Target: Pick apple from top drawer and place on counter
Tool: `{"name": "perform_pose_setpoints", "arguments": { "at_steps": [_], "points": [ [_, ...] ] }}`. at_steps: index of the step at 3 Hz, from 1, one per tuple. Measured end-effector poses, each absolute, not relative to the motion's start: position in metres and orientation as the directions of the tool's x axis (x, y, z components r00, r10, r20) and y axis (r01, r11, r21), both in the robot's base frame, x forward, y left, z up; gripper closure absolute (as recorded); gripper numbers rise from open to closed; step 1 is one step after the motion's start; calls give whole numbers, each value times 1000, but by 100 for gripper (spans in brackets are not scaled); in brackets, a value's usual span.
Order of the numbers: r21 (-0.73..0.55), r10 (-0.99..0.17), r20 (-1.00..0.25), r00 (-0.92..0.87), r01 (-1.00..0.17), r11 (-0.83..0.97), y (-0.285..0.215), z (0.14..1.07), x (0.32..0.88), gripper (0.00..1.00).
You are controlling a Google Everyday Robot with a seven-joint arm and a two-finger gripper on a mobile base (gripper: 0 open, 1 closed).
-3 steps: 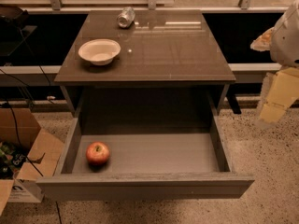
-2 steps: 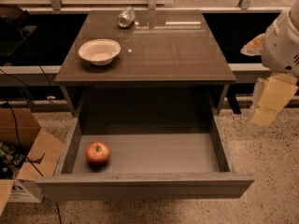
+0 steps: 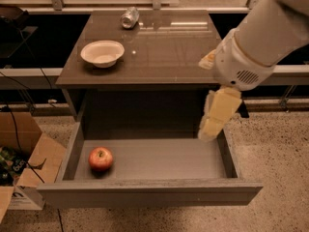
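One apple (image 3: 100,159) lies front-left in the top drawer (image 3: 149,192), which stands pulled open to give access. The pincer (image 3: 211,129) hangs over the drawer's back-right corner, apparently carrying nothing; how far open, I cannot tell.

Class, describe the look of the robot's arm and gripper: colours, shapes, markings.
The arm is thick, white and cylindrical, ending in a rounded housing with a slotted vent. The gripper, above the right end of the top drawer, is cream and blocky. No cables show.
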State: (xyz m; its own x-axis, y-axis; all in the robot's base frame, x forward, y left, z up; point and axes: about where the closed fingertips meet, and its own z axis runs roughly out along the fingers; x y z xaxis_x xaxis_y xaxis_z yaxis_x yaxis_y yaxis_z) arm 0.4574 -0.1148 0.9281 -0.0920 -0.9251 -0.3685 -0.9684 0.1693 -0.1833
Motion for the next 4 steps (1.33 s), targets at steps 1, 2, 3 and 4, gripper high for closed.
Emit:
{"name": "perform_pose_setpoints", "arguments": {
  "at_steps": [1,2,3,4],
  "points": [
    [-202,-887,-458,-56,-965,165,-62,914,482,0],
    [-202,-887,-458,-56,-965,165,-62,914,482,0],
    [-163,-868,-481,-121,-961,224,-52,889,489,0],
    [-120,-833,-530,-160,-958,260,-28,856,505,0]
  ]
}}
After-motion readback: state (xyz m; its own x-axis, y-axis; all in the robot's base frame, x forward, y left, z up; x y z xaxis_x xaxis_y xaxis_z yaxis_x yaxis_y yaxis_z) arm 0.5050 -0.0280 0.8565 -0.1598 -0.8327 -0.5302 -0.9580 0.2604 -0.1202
